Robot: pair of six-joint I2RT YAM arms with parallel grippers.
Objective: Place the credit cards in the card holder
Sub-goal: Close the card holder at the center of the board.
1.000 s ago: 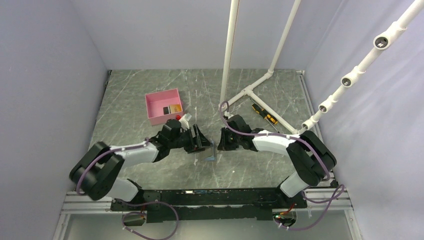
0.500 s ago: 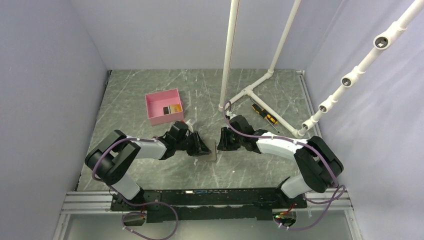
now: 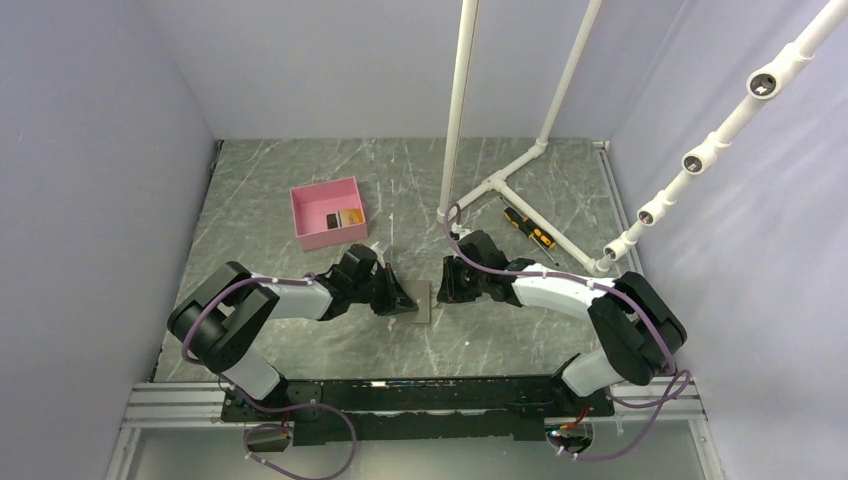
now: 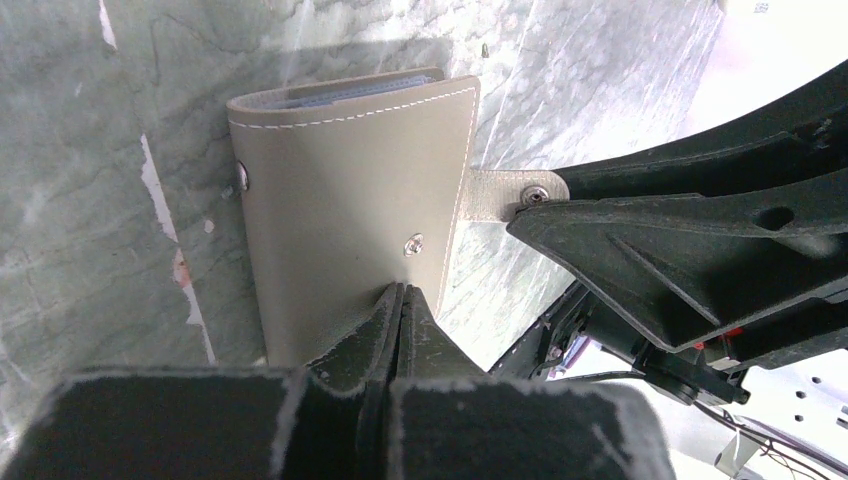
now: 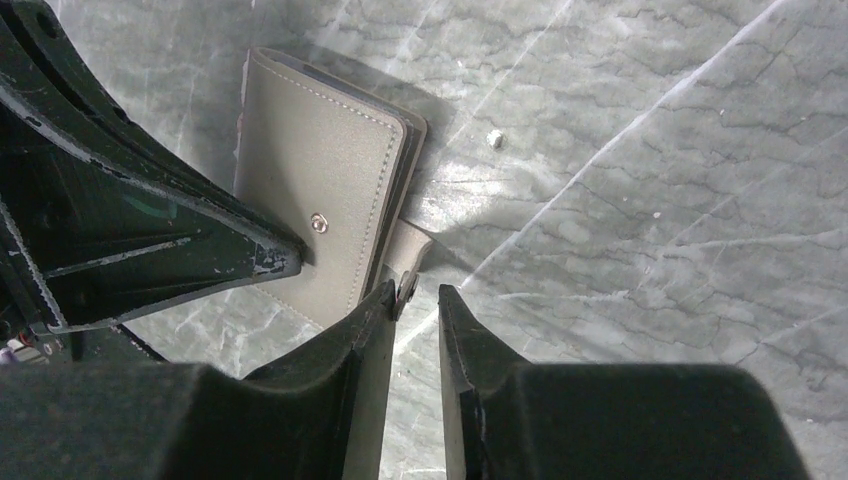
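Observation:
The card holder (image 3: 421,303) lies folded flat on the marble table between both arms, its grey cover up, with a light blue edge showing at its far side (image 4: 340,92). My left gripper (image 3: 400,298) is shut, and its joined tips (image 4: 403,291) rest on the cover (image 4: 350,200) beside the snap stud. My right gripper (image 3: 446,290) stands slightly open at the holder's strap tab (image 5: 407,262); the tab's snap touches the left finger and nothing is clamped (image 5: 415,292). An orange credit card (image 3: 348,216) and a black one (image 3: 331,220) lie in the pink box.
The pink open box (image 3: 318,235) sits at the back left. A yellow-and-black screwdriver (image 3: 528,228) lies at the back right beside a white pipe frame (image 3: 497,182). A small pale speck (image 5: 495,139) lies on the table near the holder.
The holder, standing part open with its blue lining showing, now lies folded flat. My left gripper has closed and come down onto its cover. My right gripper has opened a little.

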